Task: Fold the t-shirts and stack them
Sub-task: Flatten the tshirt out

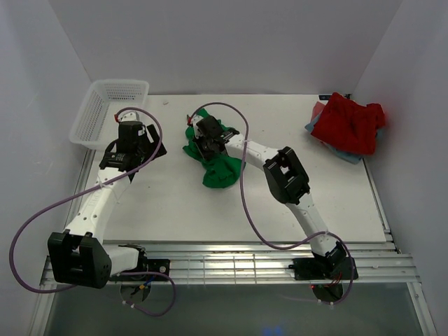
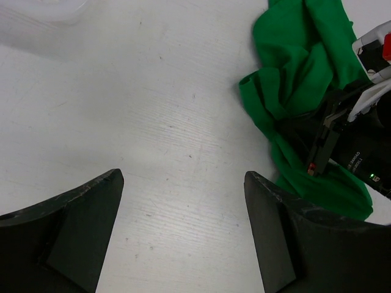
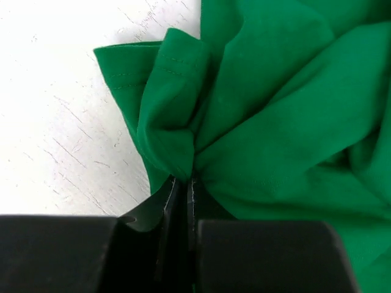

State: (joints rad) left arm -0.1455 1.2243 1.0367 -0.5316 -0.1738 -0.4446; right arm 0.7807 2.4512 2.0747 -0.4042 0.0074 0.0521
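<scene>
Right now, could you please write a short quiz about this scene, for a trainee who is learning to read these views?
1. True or false: the right end effector is shut on the green shirt.
2. Where on the table does the red shirt lie? A) near left corner B) far right corner C) centre
3. Fill in: the left end effector is ___ and holds nothing.

Key: 1 true; 2 B; 3 open.

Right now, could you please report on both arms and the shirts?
Right gripper: jaws shut on green t-shirt, crumpled mid-table. Left gripper: jaws open, empty. Red t-shirt heaped far right corner. Nothing blocking.
</scene>
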